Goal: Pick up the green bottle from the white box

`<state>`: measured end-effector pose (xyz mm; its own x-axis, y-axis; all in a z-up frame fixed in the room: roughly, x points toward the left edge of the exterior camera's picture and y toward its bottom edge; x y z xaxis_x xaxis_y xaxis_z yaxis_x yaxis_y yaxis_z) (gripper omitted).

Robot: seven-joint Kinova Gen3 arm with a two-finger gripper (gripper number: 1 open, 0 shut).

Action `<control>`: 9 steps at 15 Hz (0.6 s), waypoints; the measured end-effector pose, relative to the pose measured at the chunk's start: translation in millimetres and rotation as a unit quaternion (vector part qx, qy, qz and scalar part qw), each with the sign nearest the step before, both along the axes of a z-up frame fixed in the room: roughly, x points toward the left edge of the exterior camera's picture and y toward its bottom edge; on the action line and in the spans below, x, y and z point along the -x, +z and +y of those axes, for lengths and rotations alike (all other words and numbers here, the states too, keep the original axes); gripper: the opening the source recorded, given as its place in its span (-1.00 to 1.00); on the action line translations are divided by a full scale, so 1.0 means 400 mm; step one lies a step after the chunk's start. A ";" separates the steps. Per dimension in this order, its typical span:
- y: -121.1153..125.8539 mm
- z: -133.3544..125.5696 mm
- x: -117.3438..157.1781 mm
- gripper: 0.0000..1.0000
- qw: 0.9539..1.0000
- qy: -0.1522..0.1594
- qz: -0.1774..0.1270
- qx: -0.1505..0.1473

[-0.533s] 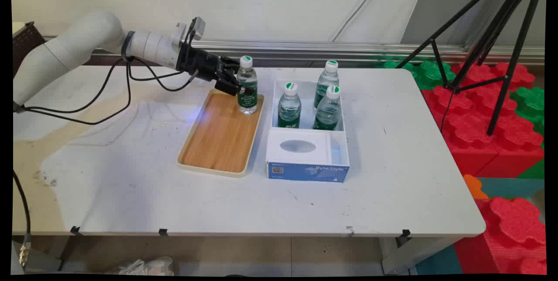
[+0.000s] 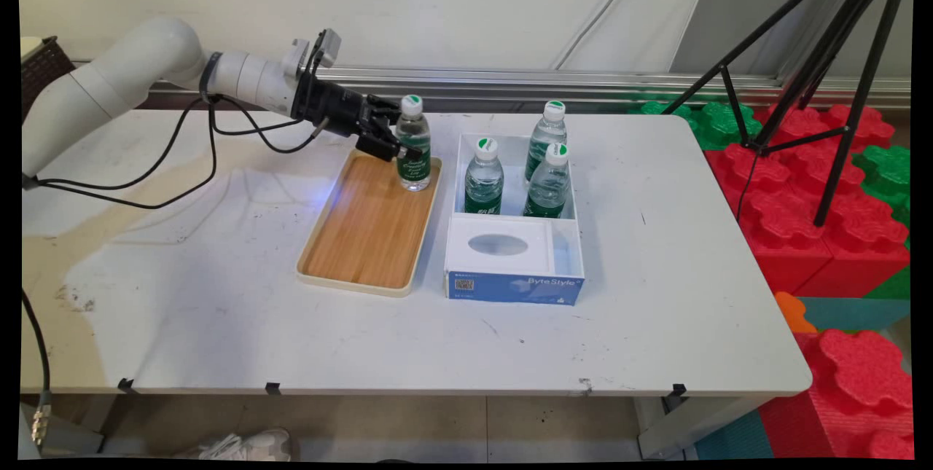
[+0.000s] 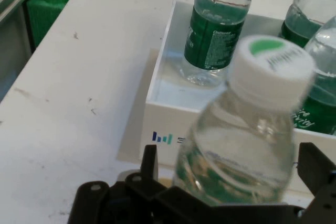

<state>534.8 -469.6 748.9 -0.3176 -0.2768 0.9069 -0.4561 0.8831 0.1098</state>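
Note:
A clear water bottle [image 2: 414, 153] with a green label and white cap stands upright at the far right corner of the wooden tray [image 2: 364, 229]. My gripper [image 2: 390, 141] reaches in from the left at label height, open, with a finger on each side of the bottle. In the hand view the bottle [image 3: 247, 145] fills the middle, and the left finger [image 3: 149, 162] and right finger [image 3: 315, 167] stand apart from its sides. Behind it is the white box [image 3: 157, 98] with another bottle [image 3: 218, 30] inside.
The white and blue box [image 2: 514, 288] sits right of the tray, with three upright bottles [image 2: 484, 178] [image 2: 548, 182] [image 2: 547, 131] in its far half and a white insert in its near half. A black tripod [image 2: 816, 69] and red and green foam blocks [image 2: 802, 186] stand off the table's right end.
The gripper and forearm have drawn back slightly to the left. The bottle stays upright on the tray in the same spot.

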 end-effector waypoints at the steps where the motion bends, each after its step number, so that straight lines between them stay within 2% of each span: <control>1: 0.005 0.001 -0.005 1.00 1.000 0.002 -0.002 0.002; 9: 0.052 0.030 -0.052 1.00 1.000 0.013 -0.014 0.011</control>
